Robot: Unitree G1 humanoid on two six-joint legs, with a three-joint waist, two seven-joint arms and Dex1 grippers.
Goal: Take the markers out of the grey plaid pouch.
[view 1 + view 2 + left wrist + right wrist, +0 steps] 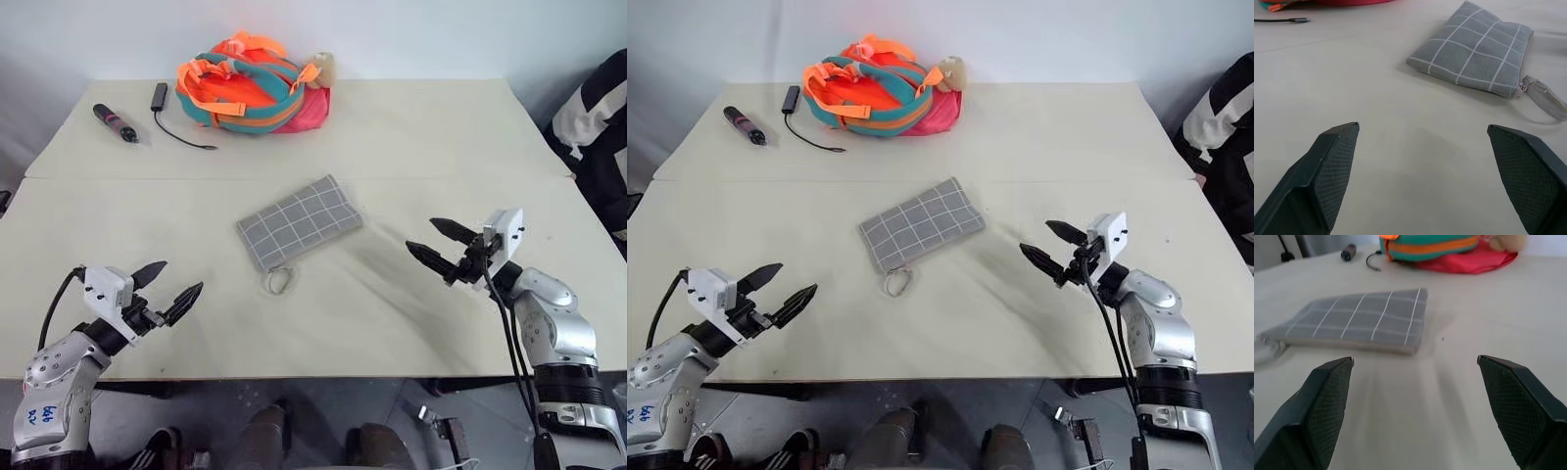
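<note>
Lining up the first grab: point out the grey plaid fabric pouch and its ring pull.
Grey plaid fabric pouch (299, 222), left eye view, middle of its top face.
Ring pull (279, 281), left eye view, on the loop.

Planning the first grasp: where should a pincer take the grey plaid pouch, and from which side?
Probably the near end of the grey plaid pouch, where the ring pull and loop trail off. The pouch lies flat and closed, diagonal on the table, so its broad face offers little to pinch. The open left pincer could come in low from the robot's left; the open right pincer could pin the far end.
</note>
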